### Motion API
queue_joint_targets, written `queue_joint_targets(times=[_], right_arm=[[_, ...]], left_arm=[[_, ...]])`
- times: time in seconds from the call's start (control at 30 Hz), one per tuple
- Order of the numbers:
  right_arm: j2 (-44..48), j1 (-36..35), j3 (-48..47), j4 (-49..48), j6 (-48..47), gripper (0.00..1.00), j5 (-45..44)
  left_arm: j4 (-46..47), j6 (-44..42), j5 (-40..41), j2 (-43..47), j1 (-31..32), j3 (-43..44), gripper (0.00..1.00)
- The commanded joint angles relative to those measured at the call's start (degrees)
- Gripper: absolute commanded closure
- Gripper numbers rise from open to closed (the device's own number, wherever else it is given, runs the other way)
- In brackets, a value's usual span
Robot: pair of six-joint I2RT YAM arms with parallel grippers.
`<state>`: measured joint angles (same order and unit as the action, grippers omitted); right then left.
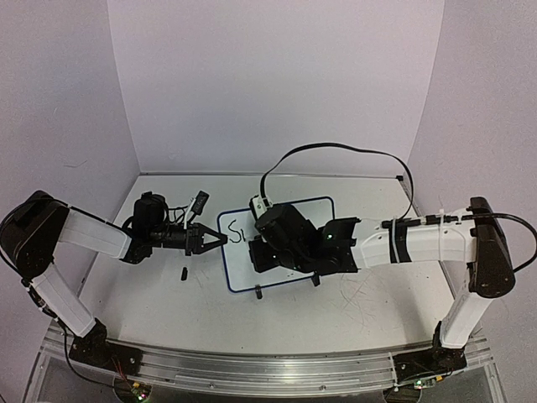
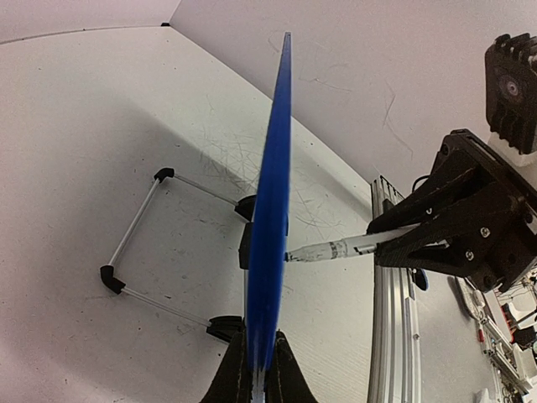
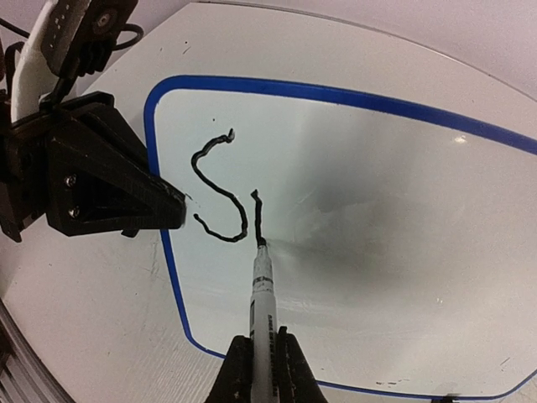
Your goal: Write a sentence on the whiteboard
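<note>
Blue-rimmed whiteboard (image 3: pixel 377 193) is sitting on the surface (image 2: pixel 75 319), propped on a wire stand (image 2: pixel 138 252). My L end effector (image 2: pixel 256 369) is pinching its left edge. My R end effector (image 3: pixel 262 357) is pinching a marker (image 3: pixel 263 294), tip touching the board beside the sentence (image 3: pixel 222 189), which is showing "S" + one stroke.

From the top cam, the right arm (image 1: pixel 419 239) covers most of the whiteboard (image 1: pixel 237 264), but all of the writing (image 1: pixel 236 232) so far shows. The left wrist cam sees the board edge-on, so its face is hidden. The right wrist cam crops its right side and the marker (image 3: pixel 263 311) end. There's a little black thing (image 1: pixel 184 273) on the table (image 1: pixel 352 302), too small to tell.
</note>
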<state>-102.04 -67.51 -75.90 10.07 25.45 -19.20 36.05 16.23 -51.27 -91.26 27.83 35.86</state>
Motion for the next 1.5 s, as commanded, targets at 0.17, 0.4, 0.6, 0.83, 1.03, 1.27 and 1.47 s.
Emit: queue_joint_targets(times=[0.17,0.4,0.6,0.83,1.03,1.27,1.47], right_arm=[[-0.5,1.0,-3.2,-1.2,-1.5,1.00,-3.0],[-0.5,1.5,-3.9,-1.3,-2.0,1.00,-3.7],[-0.2,1.7,-3.8,-1.3,-2.1,1.00,-4.3],[0.9,1.8,-2.7,-1.3,-1.1,1.00,-5.9],[1.2,1.7,-2.2,-1.3,-0.5,1.00,-6.1],[1.9,1.6,-0.2,-1.0,1.0,1.00,-4.3],[2.5,1.3,1.1,-0.8,1.8,1.00,-3.7]], left_arm=[[1.0,-0.7,-0.7,-0.1,-0.1,0.9,1.00],[1.0,-0.8,-0.6,-0.2,-0.1,1.0,1.00],[1.0,-0.8,-0.8,-0.4,-0.1,1.1,1.00],[1.0,-0.9,-0.8,-0.5,-0.1,1.2,1.00],[1.0,-0.8,-0.8,-0.6,-0.1,1.3,1.00],[1.0,-0.8,-0.8,-0.6,-0.1,1.1,1.00],[1.0,-0.8,-0.8,-0.7,-0.1,1.2,1.00]])
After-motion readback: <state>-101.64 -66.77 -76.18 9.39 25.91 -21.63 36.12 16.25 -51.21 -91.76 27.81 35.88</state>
